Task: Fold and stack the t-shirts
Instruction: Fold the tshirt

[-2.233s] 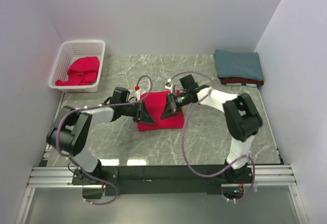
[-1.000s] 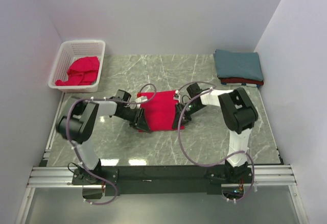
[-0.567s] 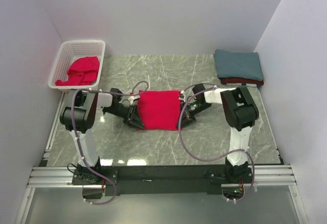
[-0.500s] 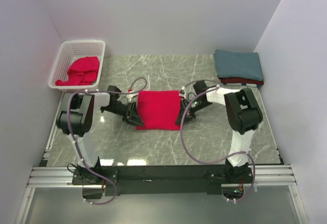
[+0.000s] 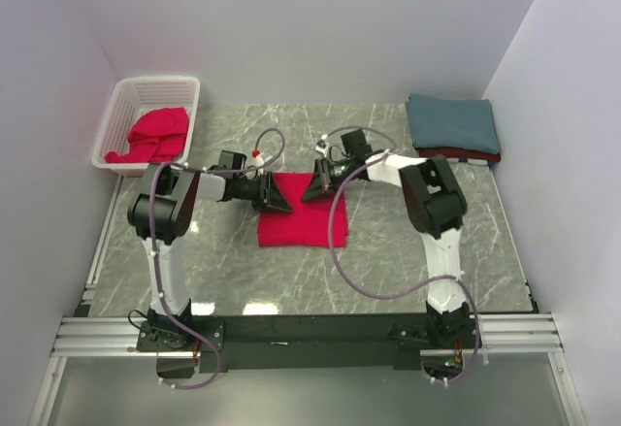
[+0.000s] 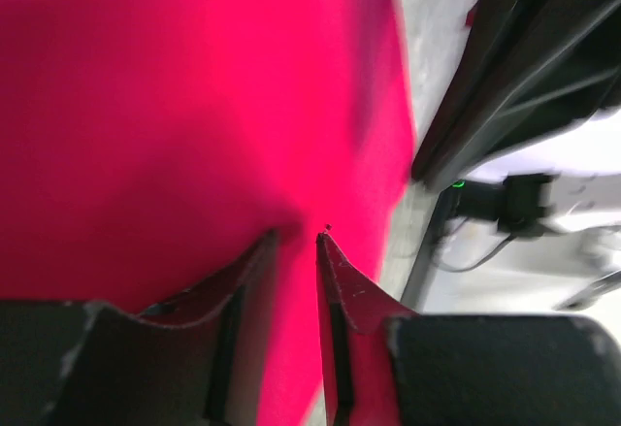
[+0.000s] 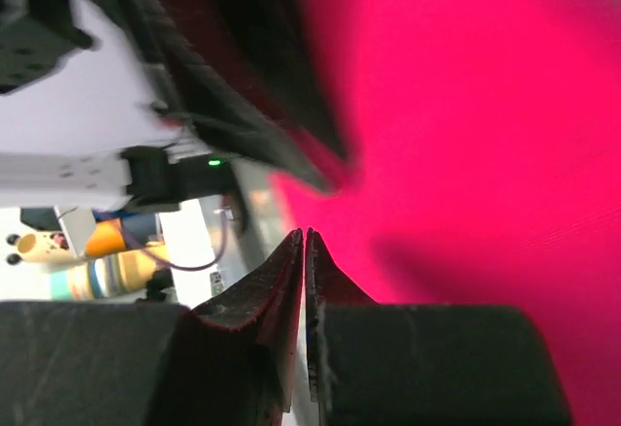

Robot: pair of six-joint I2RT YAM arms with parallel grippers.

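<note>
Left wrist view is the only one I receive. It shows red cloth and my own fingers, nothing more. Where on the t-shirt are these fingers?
Observer: From above, the left fingers are over the middle of the folded red t-shirt.
Operator: And the other arm?
Observer: The right fingers are over the middle too, close beside the left ones.
Operator: Where is the stack?
Observer: In the far right corner of the table: a folded teal t-shirt lies on top of a darker red one.
</note>
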